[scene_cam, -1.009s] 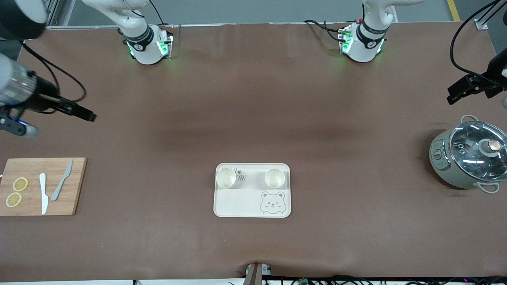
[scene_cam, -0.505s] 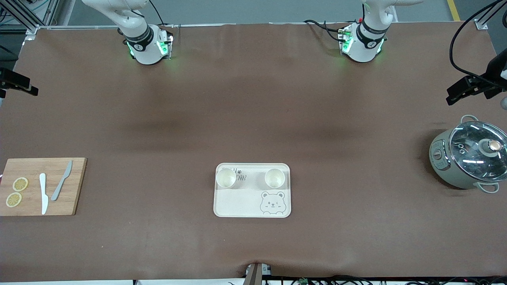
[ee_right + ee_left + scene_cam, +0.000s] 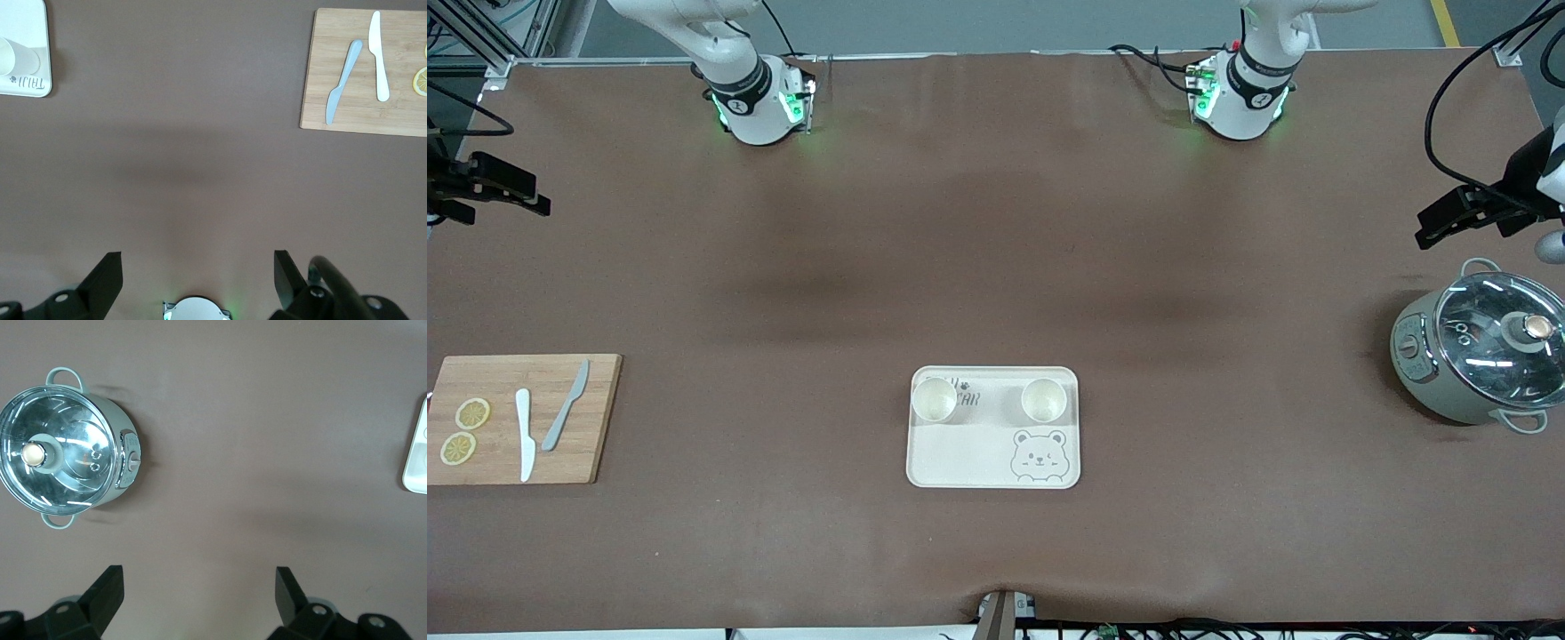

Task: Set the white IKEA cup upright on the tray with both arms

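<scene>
The cream tray [image 3: 960,455] with a bear drawing lies in the middle of the table, toward the front camera. Two white cups [image 3: 935,400] [image 3: 1044,400] stand upright on its part farthest from the camera. My left gripper [image 3: 1430,229] hangs open and empty over the left arm's end of the table, above bare cloth beside the pot; its wrist view [image 3: 199,577] shows the pot and a tray corner [image 3: 417,460]. My right gripper [image 3: 527,196] hangs open and empty over the right arm's end; its wrist view [image 3: 198,260] shows a tray corner [image 3: 27,90] with one cup [image 3: 13,59].
A grey-green pot [image 3: 1480,356] with a glass lid sits at the left arm's end of the table. A wooden cutting board [image 3: 596,427] with two knives [image 3: 525,434] [image 3: 565,404] and lemon slices [image 3: 471,413] lies at the right arm's end.
The right gripper swung away from the table's middle to the table's end, then edged back a little. The left gripper drifted slightly toward the middle. The cups and tray stayed put.
</scene>
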`<state>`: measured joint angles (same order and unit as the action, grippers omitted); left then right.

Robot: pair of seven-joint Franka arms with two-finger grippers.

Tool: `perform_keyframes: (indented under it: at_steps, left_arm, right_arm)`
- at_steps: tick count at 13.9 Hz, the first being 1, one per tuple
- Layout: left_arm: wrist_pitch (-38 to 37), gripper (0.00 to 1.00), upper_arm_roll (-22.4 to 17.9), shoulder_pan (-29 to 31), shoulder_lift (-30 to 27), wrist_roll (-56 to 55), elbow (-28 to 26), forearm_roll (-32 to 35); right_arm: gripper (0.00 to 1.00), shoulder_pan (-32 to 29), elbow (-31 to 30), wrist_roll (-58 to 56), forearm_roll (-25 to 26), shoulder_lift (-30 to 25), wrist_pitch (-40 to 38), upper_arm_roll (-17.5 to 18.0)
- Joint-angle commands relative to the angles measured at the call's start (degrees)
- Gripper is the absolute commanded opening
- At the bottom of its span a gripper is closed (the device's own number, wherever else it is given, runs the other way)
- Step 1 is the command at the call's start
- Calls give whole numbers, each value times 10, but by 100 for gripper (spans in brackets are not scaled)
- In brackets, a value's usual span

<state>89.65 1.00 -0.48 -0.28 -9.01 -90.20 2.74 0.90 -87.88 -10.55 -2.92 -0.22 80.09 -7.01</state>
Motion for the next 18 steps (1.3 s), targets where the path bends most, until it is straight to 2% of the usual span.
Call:
perform_keyframes:
  at_steps: [1,18]
  left_arm:
    - [4,100,-2,1,-5,8,-6,-10]
    - [-2,100,-2,4,-15,18,-2,-6]
  right_arm:
    - [100,0,-4,13,16,-14,0,31]
    - [100,-4,10,17,13,-17,-6,34]
